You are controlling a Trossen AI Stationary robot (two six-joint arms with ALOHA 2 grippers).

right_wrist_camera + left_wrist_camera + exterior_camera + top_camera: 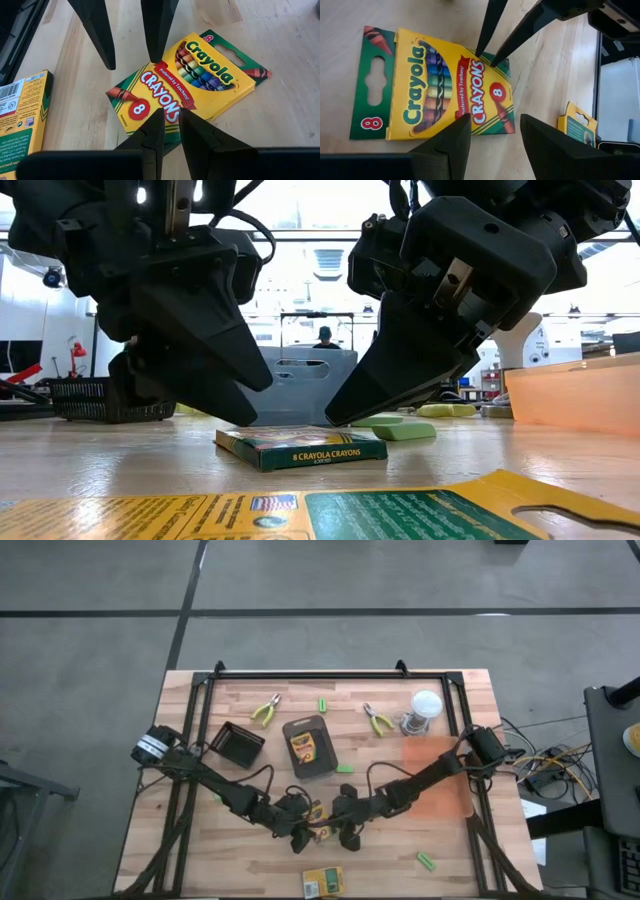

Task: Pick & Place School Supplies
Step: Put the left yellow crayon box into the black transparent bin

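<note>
A yellow-and-green crayon box [317,811] [440,85] [200,75] lies flat on the wooden table between both grippers. My left gripper [495,122] is open and comes at one long edge, near the box's "8" end. My right gripper [171,112] comes at the opposite long edge, open by a narrow gap. A second crayon box [323,881] [300,515] lies at the near edge. The third [305,745] lies on the dark grey tray [322,768]. Two pliers [265,710] [378,720] and green sticks [323,705] [345,768] [427,861] lie scattered. My left gripper has one fingertip [464,122] over the box's long edge [445,131], and the other stands past the box's corner; I cannot tell whether it touches. My right gripper has both fingertips [159,114] slanting down over the box's "8" end [137,107]; I cannot tell whether they touch.
A white round-headed thing on a grey base [423,710] stands toward the far right. A black mesh basket [237,743] sits at far left, and an orange translucent container [437,785] on the right. Black frame rails run along the table's far edge and sides.
</note>
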